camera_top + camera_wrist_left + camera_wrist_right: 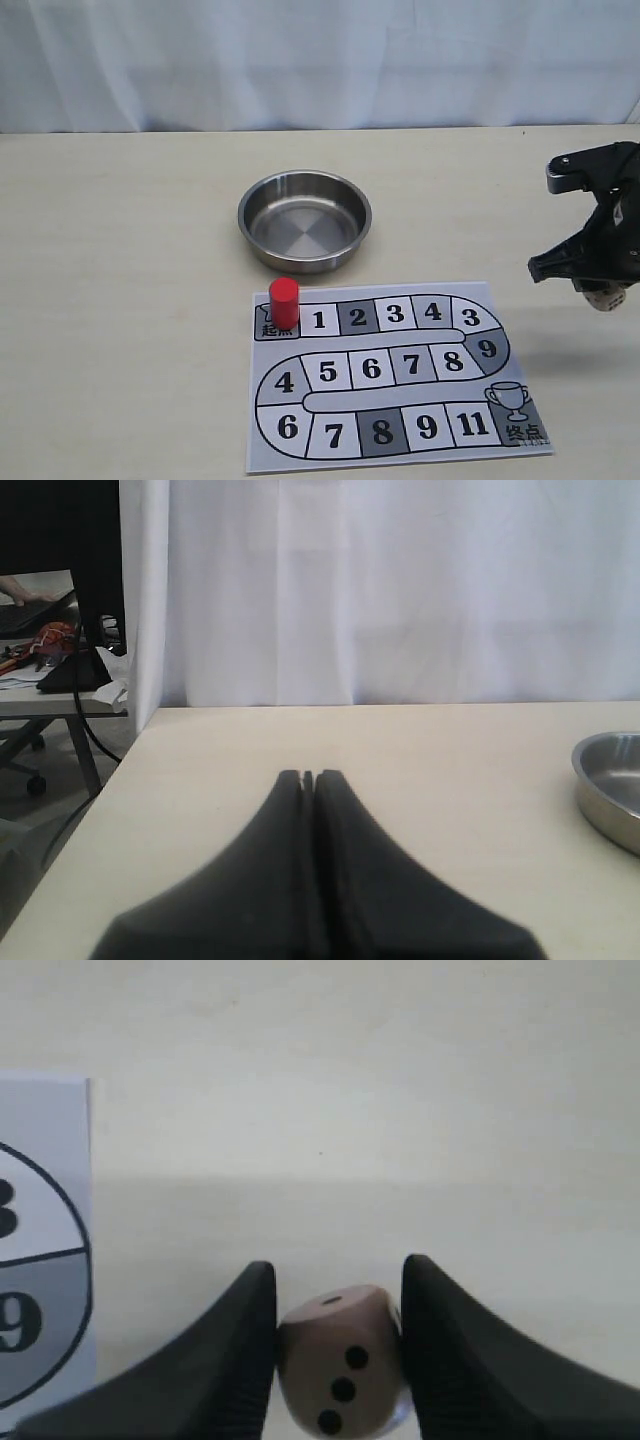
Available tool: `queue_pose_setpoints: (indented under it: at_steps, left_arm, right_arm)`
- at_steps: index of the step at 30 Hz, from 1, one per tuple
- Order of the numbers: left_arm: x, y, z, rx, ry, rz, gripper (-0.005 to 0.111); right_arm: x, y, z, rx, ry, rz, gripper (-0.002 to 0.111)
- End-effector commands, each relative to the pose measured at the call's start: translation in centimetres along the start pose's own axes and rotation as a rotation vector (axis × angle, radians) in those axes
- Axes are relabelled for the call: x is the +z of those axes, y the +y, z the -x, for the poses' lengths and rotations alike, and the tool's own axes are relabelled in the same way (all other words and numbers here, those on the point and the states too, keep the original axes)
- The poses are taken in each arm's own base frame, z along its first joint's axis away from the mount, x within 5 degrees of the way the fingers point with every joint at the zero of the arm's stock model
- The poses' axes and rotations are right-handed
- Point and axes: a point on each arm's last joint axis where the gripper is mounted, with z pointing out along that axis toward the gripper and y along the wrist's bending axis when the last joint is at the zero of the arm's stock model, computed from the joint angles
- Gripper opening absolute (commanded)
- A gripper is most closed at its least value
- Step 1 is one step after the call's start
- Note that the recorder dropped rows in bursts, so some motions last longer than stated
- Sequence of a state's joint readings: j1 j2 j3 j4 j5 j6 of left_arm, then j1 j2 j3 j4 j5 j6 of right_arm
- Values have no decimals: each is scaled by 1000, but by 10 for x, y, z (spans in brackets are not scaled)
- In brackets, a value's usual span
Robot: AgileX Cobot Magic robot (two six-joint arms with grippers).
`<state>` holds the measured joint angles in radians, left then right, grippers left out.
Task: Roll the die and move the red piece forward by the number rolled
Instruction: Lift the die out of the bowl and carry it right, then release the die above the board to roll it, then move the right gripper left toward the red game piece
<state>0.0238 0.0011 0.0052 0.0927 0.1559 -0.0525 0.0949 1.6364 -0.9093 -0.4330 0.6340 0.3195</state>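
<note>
The red piece [284, 303] stands upright on the start square at the upper left of the paper board [400, 440]. My right gripper [603, 297] hangs above the table to the right of the board, shut on the die [607, 298]. In the right wrist view the beige die [340, 1370] sits pinched between the two black fingers [240, 1360], a three-pip face toward the camera; the gripper [338, 1278] is above bare table. My left gripper [309, 776] is shut with nothing in it, over the table's left part; it does not show in the exterior view.
A round steel bowl [304, 219] stands behind the board, its rim also at the edge of the left wrist view as bowl [610, 790]. The board corner with squares 3 and 9 [40, 1250] lies beside the right gripper. White curtain [320, 60] behind the table.
</note>
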Motion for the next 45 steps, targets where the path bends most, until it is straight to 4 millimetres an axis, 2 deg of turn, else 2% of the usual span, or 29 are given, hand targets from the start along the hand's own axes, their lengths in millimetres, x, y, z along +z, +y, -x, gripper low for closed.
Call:
queue_pose_setpoints:
  at_steps: [1,3,5,8,10,11,12,45]
  left_arm:
    - [0,0,3,0,-20,-1,0]
    - [0,0,3,0,-20,-1,0]
    - [0,0,3,0,-20,-1,0]
    - [0,0,3,0,-20,-1,0]
    - [0,0,3,0,-20,-1,0]
    - [0,0,3,0,-20,-1,0]
    - [0,0,3,0,-20,-1,0]
    - [0,0,3,0,-20,-1,0]
  right_arm:
    - [-3,13,-1,-8,-4,149,6]
    - [-7,28,0,-76,-25,317,13]
    - [-12,41,3,-91,-73,469,26]
    - [-16,47,6,-68,-105,540,58]
    - [-15,46,7,-57,-107,533,85]
    - [-15,46,7,-51,-103,534,94]
    - [-16,47,6,-56,-97,538,98]
    - [-14,44,7,-76,-115,502,100]
